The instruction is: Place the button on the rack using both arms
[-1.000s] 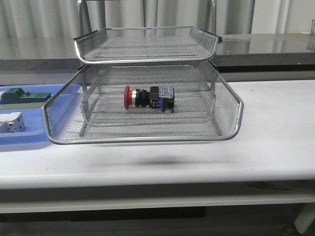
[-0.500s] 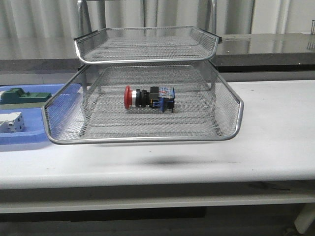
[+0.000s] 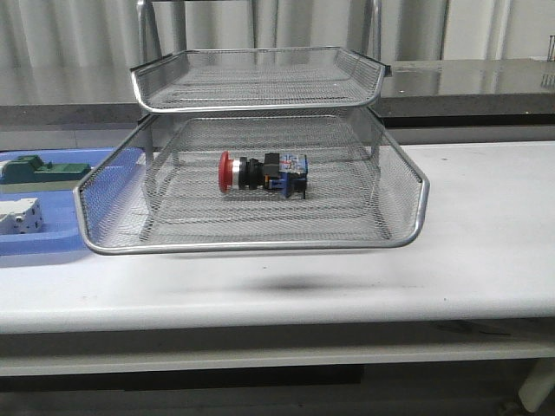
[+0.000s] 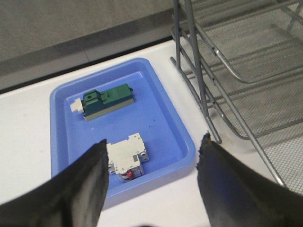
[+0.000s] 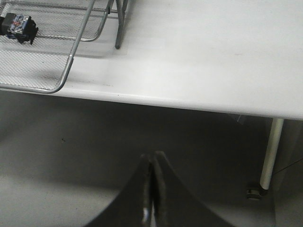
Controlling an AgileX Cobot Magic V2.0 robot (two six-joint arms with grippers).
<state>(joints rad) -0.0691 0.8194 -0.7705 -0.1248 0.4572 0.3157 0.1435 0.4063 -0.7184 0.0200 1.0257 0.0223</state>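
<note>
looks done to me: button lies flat in the rack, so left gripper hangs released and right gripper is clenched on nothing, off the table's near edge

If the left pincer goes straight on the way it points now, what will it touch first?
Probably the white block in the blue tray: it sits between the open fingers of the left pincer, just ahead. Depth is unclear, so the tray floor might come first.

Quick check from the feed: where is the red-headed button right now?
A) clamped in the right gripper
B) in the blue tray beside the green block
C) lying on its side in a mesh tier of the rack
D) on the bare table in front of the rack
C: the button lies on its side on the mesh of the rack, below the top tier, with no gripper touching it.
</note>
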